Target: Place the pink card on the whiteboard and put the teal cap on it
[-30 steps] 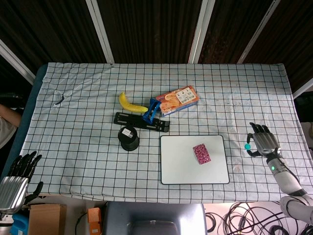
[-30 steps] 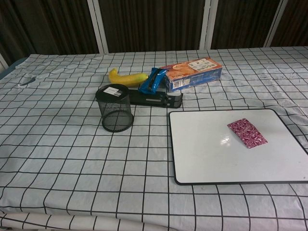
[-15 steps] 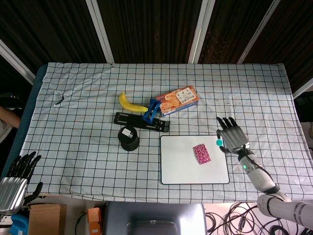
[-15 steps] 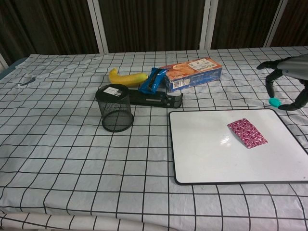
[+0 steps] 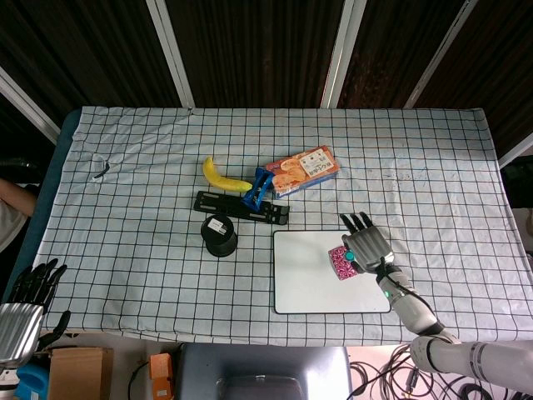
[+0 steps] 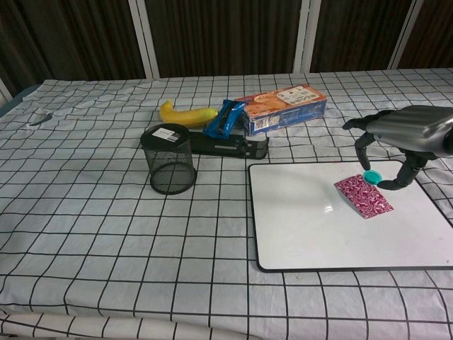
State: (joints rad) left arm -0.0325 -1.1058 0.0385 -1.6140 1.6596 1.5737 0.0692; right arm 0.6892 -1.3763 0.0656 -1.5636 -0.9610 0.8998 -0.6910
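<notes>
Counting what's on the worktop [image 5: 133, 208]: one whiteboard [image 6: 311, 227], one pink card [image 6: 363, 196], one teal cap [image 6: 371, 177], one banana [image 6: 187, 113], one mesh cup [image 6: 169, 159], one snack box [image 6: 281, 108], one blue packet [image 6: 223, 118] and one long black tool [image 6: 226, 146], all on a white cloth with a black grid that looks a bit wrinkled near the edges. The whiteboard is a glossy white rectangle with rounded corners and a thin dark frame, lying flat near the front right. The pink card is already on it, toward the right half, a small rectangle with a busy magenta pattern, turned at a slant. The right robot hand [image 6: 400, 138], grey and metallic looking, sits over the card's far end and pinches the teal cap between thumb and a finger, other fingers spread; the cap is a little round disc, just above the card's upper corner, and I can't tell if it's touching the card. The left robot hand [image 5: 25, 304] is off the worktop's near left corner in the head view, holding nothing, fingers spread apart. The mesh cup is a black wire cylinder with a white label on top. The banana is curved and yellow, the box is orange cardboard, and the blue packet leans on the black tool between them.
</notes>
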